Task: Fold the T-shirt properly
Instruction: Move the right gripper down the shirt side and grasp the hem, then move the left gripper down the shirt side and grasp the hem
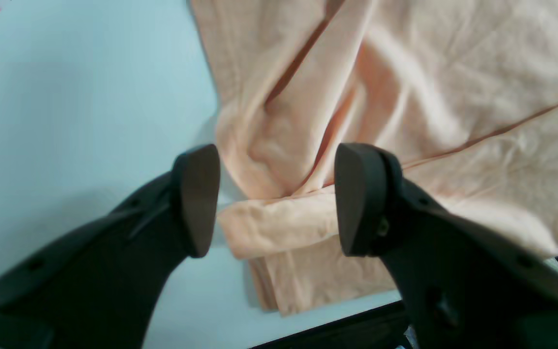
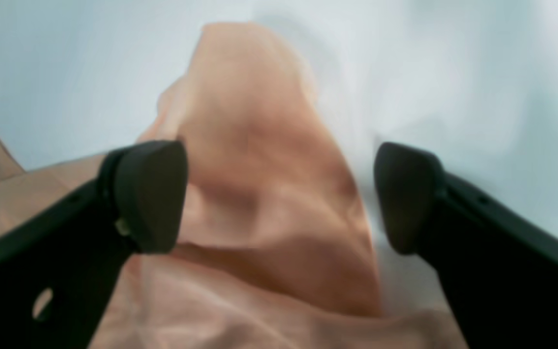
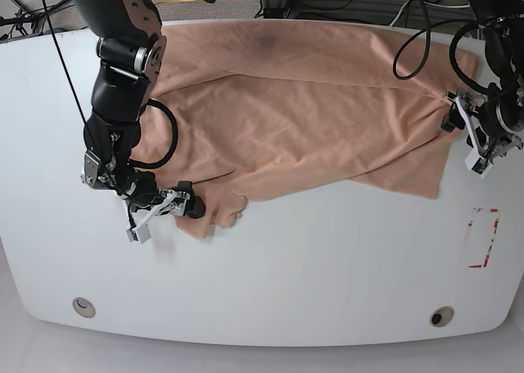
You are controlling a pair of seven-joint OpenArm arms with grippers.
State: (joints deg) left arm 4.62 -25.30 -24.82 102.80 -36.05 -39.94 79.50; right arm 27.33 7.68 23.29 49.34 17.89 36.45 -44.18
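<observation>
Peach T-shirt (image 3: 311, 111) folds between each gaping end effector's pads, left (image 1: 276, 201), right (image 2: 279, 196).

My base view looks steeply down from above on the whole white table (image 3: 270, 283), both arms in frame. My left wrist view sits close behind the left gripper (image 1: 276, 201), facing the T-shirt (image 1: 405, 97) edge. My right wrist view sits equally close behind the right gripper (image 2: 279, 198). All three views share the shirt and tabletop.

t-shirt (image 3: 303, 103) spread on table (image 3: 311, 267) | end effectors at both ends
</observation>
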